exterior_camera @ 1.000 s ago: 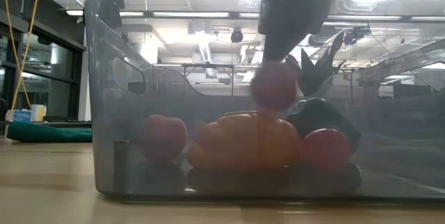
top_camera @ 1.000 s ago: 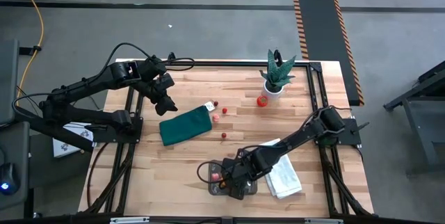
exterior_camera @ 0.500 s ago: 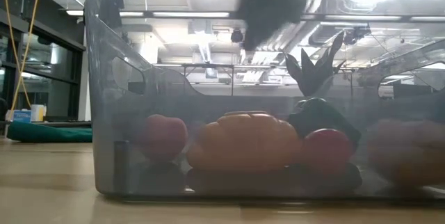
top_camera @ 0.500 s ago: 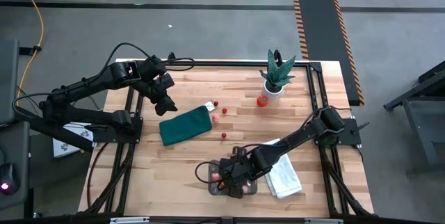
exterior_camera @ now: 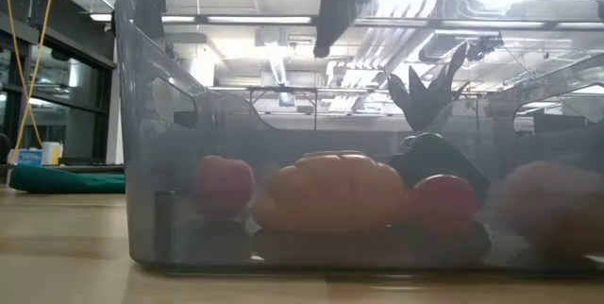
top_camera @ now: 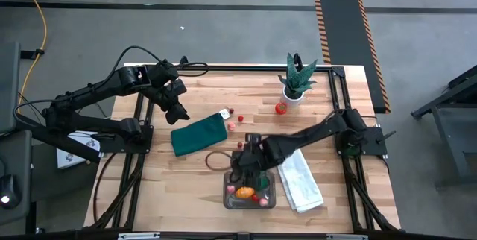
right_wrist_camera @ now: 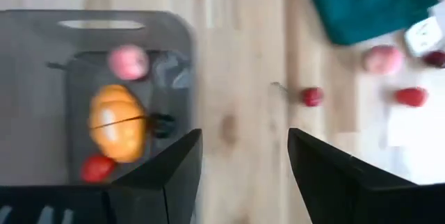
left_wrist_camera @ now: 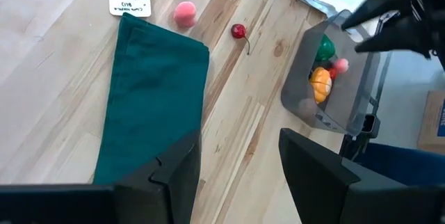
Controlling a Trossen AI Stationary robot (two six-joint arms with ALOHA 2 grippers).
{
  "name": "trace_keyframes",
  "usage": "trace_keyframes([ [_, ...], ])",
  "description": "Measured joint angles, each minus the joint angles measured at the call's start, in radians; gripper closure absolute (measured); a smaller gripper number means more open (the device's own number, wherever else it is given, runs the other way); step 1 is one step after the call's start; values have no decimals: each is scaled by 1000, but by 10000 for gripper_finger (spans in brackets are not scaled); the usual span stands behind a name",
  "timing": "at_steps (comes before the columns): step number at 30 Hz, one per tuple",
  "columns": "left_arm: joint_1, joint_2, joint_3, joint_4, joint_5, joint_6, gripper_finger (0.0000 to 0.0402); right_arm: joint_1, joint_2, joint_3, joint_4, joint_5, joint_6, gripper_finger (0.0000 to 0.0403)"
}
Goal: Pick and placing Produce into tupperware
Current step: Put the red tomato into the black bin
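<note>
Worktop (top_camera: 186,173): pale wood, carrying a dark green cloth (top_camera: 198,135), a folded white towel (top_camera: 300,182) and a potted plant (top_camera: 295,78).

Tupperware (top_camera: 249,192): clear grey, at the near edge of the worktop, just beside the towel. It holds an orange piece (right_wrist_camera: 116,123), two pink pieces (right_wrist_camera: 128,62), a red piece (right_wrist_camera: 97,168) and a green piece (left_wrist_camera: 325,46).

Right tool (top_camera: 243,164): over the worktop at the tupperware's far edge, fingers apart, holding nothing.

Left tool (top_camera: 179,112): waiting at the far left, above the cloth's corner, fingers apart, holding nothing.

Loose produce: cherry (top_camera: 240,145) between cloth and tupperware; pink fruit (top_camera: 232,125) and small dark red fruit (top_camera: 230,111) by the cloth's end; red fruit (top_camera: 280,107) touching the plant pot.

Handling judgement: the pieces look light, rigid and smooth, and the round ones probably roll. The cherry is nearest; grip across its body, not its thin stem.
</note>
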Motion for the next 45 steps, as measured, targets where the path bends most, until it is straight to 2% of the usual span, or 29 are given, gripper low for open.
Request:
trace_keyframes([
  [6,0,0,0,-5,0,17,220,-94,-77,-46,4,-19,-79,199],
  [9,0,0,0,-4,0,26,220,-154,-141,-105,65,-36,-104,199],
  [16,0,0,0,5,0,35,220,-320,-310,-370,219,-205,-103,199],
  [21,0,0,0,11,-5,56,220,-396,-400,-525,164,-265,-177,199],
  [25,0,0,0,61,-43,61,220,-428,-429,-550,104,-269,-299,199],
  [30,0,1,0,166,-58,68,220,-458,-417,-515,9,-209,-461,199],
  [33,0,1,0,213,-58,67,220,-482,-397,-510,-15,-205,-501,199],
  [36,0,1,0,237,-58,58,220,-505,-383,-509,0,-201,-455,199],
  [41,0,1,0,242,-59,53,220,-526,-383,-510,168,-198,-178,199],
  [45,0,1,0,242,-59,53,220,-488,-389,-510,265,-106,3,199],
])
